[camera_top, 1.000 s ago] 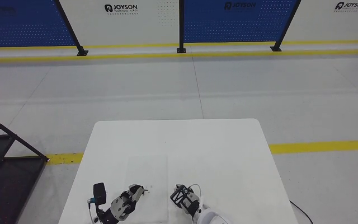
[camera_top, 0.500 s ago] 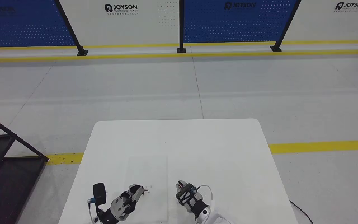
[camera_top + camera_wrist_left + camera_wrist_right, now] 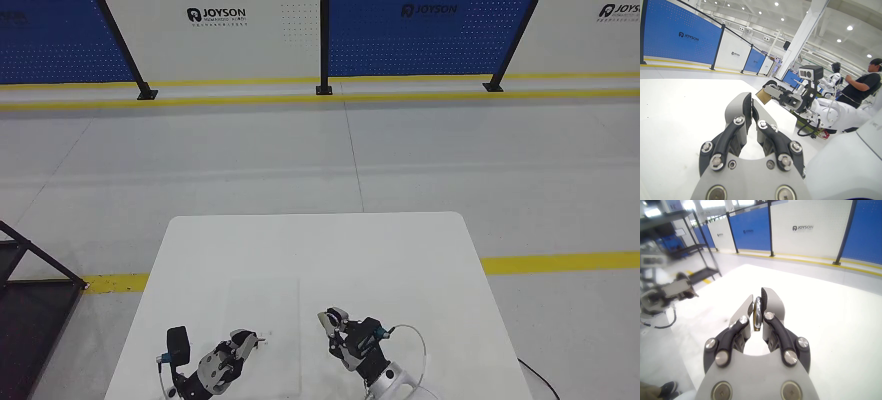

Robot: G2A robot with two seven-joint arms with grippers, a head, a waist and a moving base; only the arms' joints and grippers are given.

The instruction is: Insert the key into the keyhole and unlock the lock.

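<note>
Left end effector (image 3: 751, 102) faces lock (image 3: 763, 97) — open gap between.

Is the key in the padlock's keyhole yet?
No: the padlock is clamped in the right gripper, while the key sticks out of the left gripper, well apart from it.

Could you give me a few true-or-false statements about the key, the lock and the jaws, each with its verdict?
1. The right jaws are shut on the lock. True.
2. The key is in the keyhole. False: key and lock are apart, each in its own jaws.
3. The left jaws hold the key. True.
4. The lock lies loose on the table. False: it is clamped in the right jaws.
</note>
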